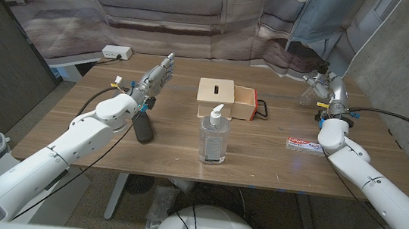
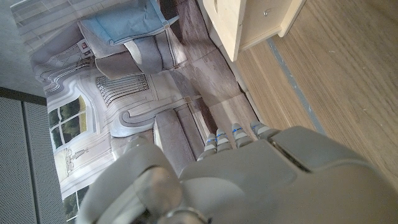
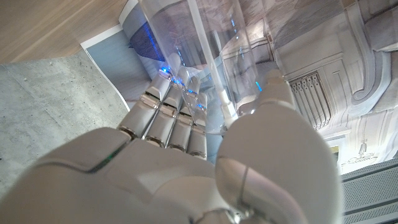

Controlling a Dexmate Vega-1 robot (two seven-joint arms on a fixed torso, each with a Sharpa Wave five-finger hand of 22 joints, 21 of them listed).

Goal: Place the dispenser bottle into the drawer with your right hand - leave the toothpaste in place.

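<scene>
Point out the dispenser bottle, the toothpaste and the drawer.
dispenser bottle (image 1: 213,141): head view, on its clear body.
toothpaste (image 1: 303,144): head view, on the middle of the box.
drawer (image 1: 244,103): head view, on its open wooden side.

Head view: drawer (image 1: 241,103) interior visible; the bottle (image 1: 214,135) pump covers part of the wooden box's front. Toothpaste (image 1: 305,144) print too small to read; its right end hidden behind the right arm.

Right hand (image 1: 320,84): clear object at the fingers, too small in head view to identify.

Right wrist view: clear cylinder (image 3: 205,56) beside the fingers (image 3: 177,118), cut off by the frame edge; cannot tell if held or only touching.

Left wrist view: left hand (image 2: 249,180) close and blurred, fingertips partly hidden; box (image 2: 252,22) cut off at the frame edge.
</scene>
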